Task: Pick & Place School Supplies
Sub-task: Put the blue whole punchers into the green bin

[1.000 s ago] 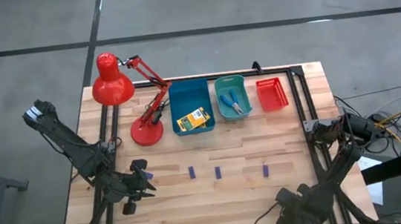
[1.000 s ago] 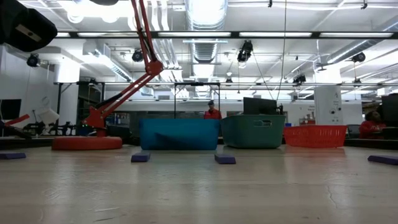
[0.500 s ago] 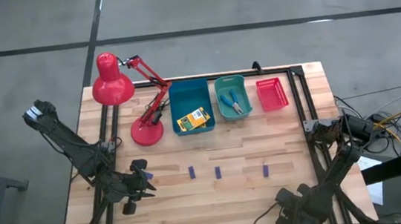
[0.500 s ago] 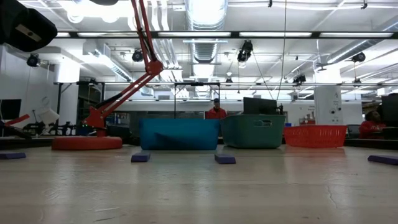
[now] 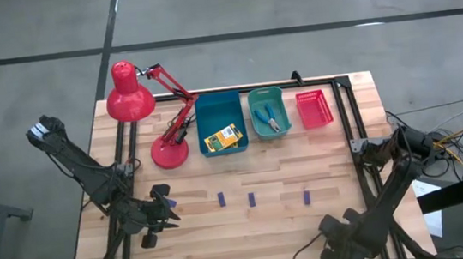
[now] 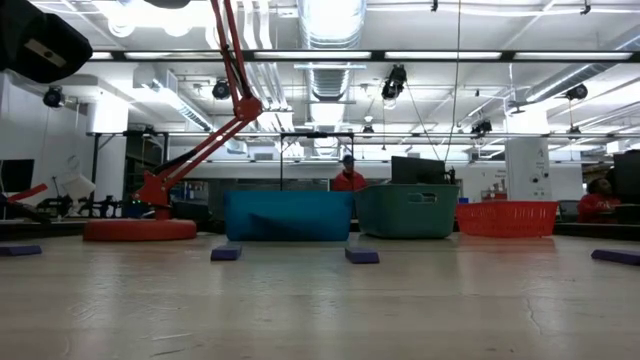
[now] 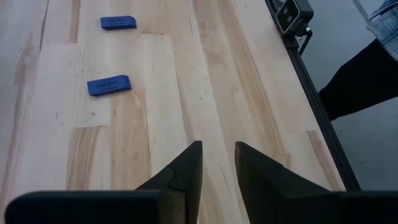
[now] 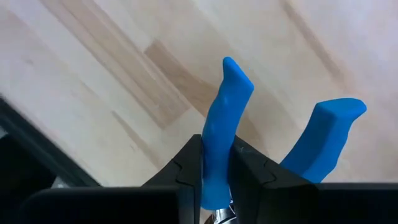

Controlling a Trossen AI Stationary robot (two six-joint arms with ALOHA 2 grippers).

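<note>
1. Left hand point(image 5: 161, 213) sits low over the worktop point(image 5: 252, 239), near-left of the blue bin point(image 5: 220, 124). Fingers point(image 7: 186, 171) narrow, a slim gap between them, nothing gripped. One purple block point(image 5: 171, 203) lies just beside it; it looks parked.
2. Purple blocks, well in front of the blue bin: one point(image 5: 221, 199), next point(image 5: 251, 199), last point(image 5: 306, 197), all flat on the wood, none binned yet.
3. Blue bin holds a yellow-green crayon box point(image 5: 222, 138); can't tell how many are stacked there. Teal bin point(image 5: 268, 113), just right of it, has blue-handled tools point(image 5: 270, 118) inside. Red basket point(image 5: 314, 109) is further right.
4. Right hand point(image 8: 216, 180), at the worktop's front-right corner, far from the blue bin, is clamped on one blue handle point(image 8: 222, 134) of a scissor-like tool; its other handle point(image 8: 320, 137) sticks out free.
5. Step, my read: tool is grasped, carry pending. Next move needs a lift clear of the wood, travel to the teal bin, release above it w/o snagging the free handle on the rim.
</note>
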